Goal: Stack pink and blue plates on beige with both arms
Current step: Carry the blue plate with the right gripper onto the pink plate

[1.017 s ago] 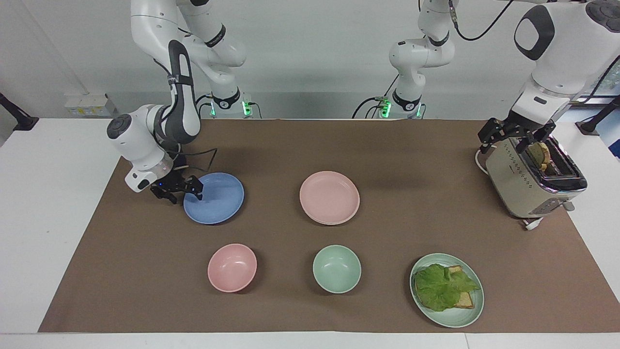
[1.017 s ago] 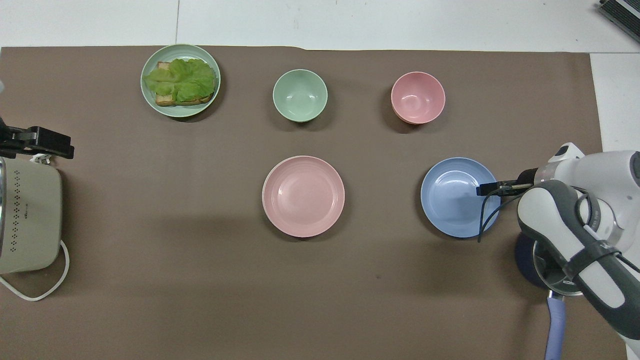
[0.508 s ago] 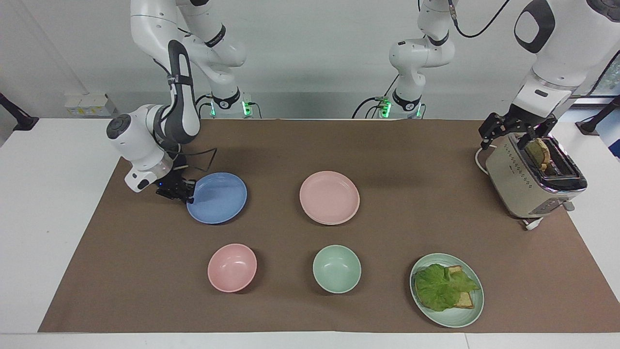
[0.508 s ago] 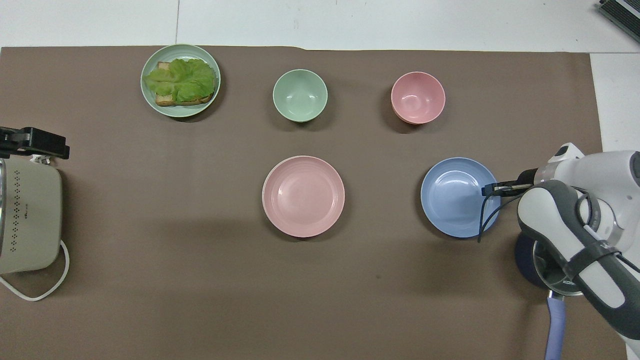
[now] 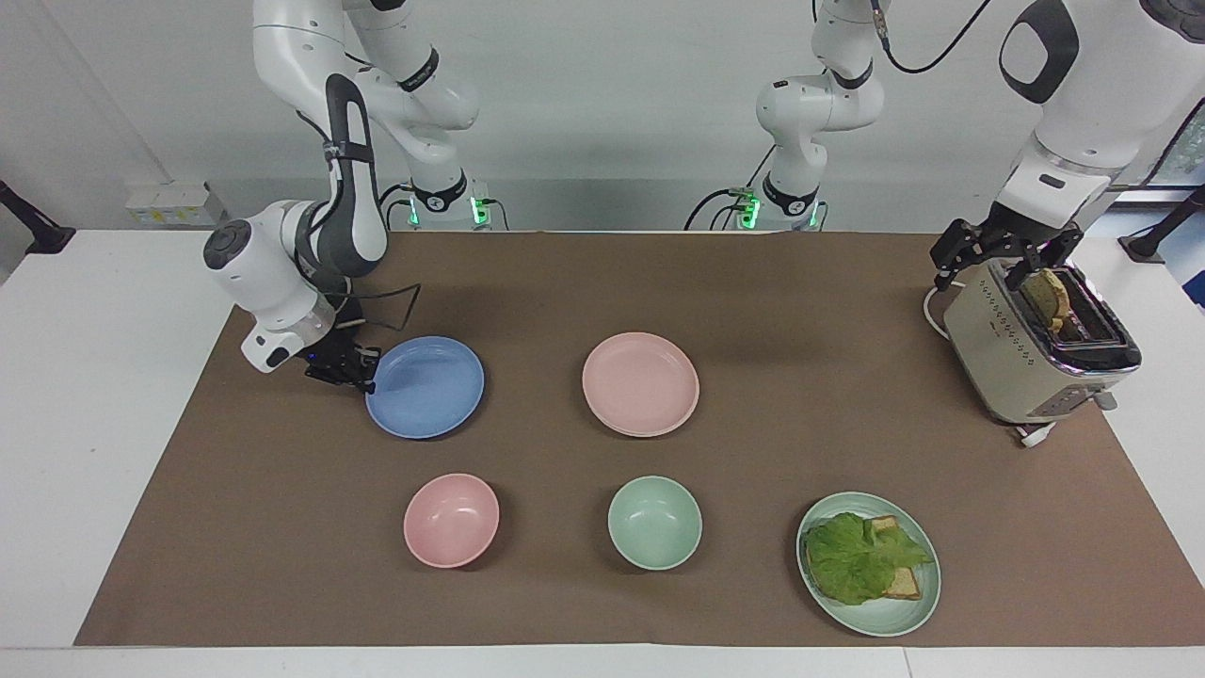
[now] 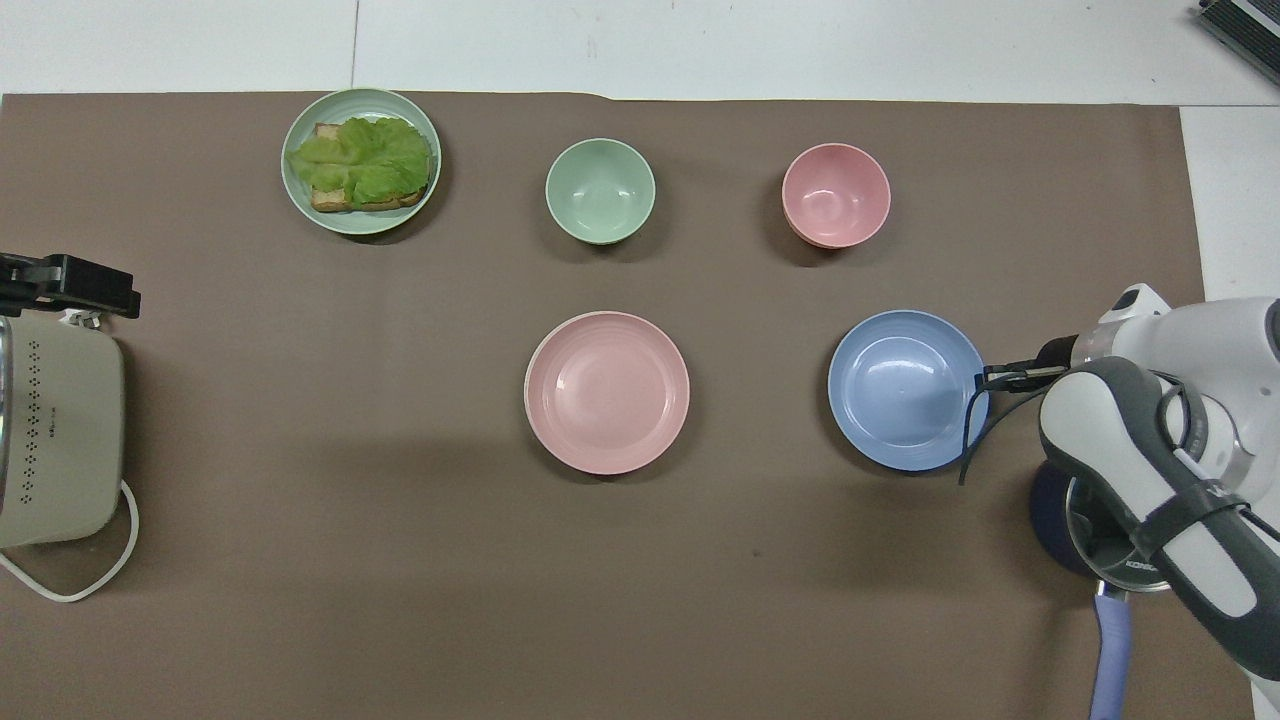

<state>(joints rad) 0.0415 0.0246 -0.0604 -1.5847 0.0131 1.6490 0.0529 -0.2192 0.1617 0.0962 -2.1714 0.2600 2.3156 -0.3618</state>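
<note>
- The right gripper (image 5: 350,369) had its fingertips clamped together on the blue plate (image 5: 425,387), biting the rim at nine o'clock as the facing view shows it.
- The blue plate lay at nine o'clock from the pink plate (image 5: 640,383), well apart from it. It looked light, stiff and glossy. A one-sided rim pinch would likely let it sag or pivot, so a slow, level carry seemed wise.
- The pink plate sat near the mat's centre. I could see no beige plate under it.
- The left gripper (image 5: 1005,266) hung over the toaster (image 5: 1026,363), at two o'clock from the pink plate, with its fingers spread apart and holding nothing.
</note>
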